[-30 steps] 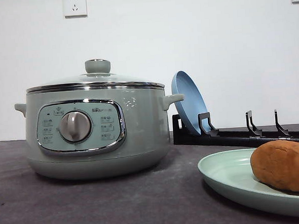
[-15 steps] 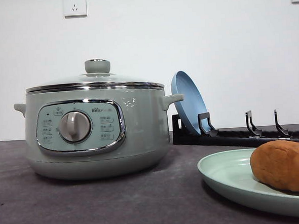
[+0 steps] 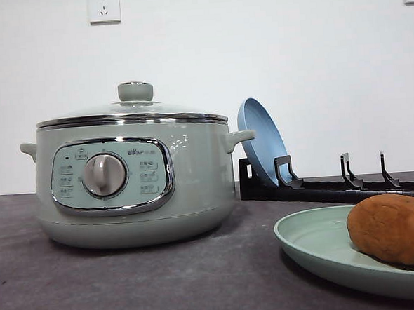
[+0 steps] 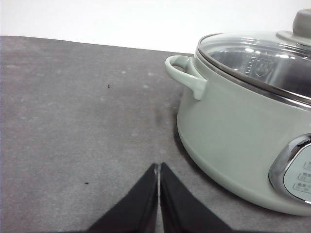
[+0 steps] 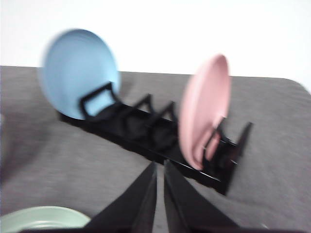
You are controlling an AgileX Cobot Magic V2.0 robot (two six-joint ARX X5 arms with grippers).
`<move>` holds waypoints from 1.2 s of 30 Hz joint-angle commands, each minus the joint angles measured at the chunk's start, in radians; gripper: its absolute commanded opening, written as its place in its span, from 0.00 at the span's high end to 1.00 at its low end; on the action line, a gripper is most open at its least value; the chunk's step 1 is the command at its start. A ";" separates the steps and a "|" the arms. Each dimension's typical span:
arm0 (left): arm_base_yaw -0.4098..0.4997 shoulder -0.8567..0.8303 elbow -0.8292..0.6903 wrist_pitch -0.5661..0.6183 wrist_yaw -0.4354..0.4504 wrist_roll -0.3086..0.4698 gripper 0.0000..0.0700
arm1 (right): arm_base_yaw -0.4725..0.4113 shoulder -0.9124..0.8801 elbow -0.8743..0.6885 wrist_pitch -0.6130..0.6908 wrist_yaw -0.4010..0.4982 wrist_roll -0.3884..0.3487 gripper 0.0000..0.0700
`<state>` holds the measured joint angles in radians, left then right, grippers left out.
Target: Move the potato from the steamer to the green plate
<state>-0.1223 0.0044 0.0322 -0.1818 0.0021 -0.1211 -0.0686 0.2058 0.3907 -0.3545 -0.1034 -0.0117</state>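
Note:
The brownish-orange potato lies on the pale green plate at the front right of the table. To the left stands the sage-green steamer with its glass lid on; its side and handle also show in the left wrist view as the steamer. My left gripper is shut, with nothing in it, low over the grey cloth beside the steamer. My right gripper is shut and holds nothing, facing the plate rack, with the green plate's rim beside it.
A black plate rack stands behind the green plate, holding a blue plate and a pink plate. The table is covered with dark grey cloth. A white wall is behind.
Nothing has visibly changed in the front view; the potato stays on the green plate.

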 commanded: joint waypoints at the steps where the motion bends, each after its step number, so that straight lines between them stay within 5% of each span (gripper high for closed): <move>1: -0.002 -0.001 -0.020 -0.007 -0.003 0.007 1.00 | -0.007 -0.033 -0.050 0.046 0.002 -0.027 0.98; 19: -0.002 -0.001 -0.020 -0.007 -0.003 0.007 1.00 | -0.008 -0.202 -0.376 0.213 0.025 -0.026 0.98; 36: -0.002 -0.001 -0.020 -0.006 -0.003 0.007 1.00 | 0.027 -0.202 -0.379 0.190 0.078 -0.021 0.98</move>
<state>-0.1223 0.0044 0.0322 -0.1822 0.0021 -0.1211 -0.0418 0.0059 0.0158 -0.1690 -0.0254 -0.0299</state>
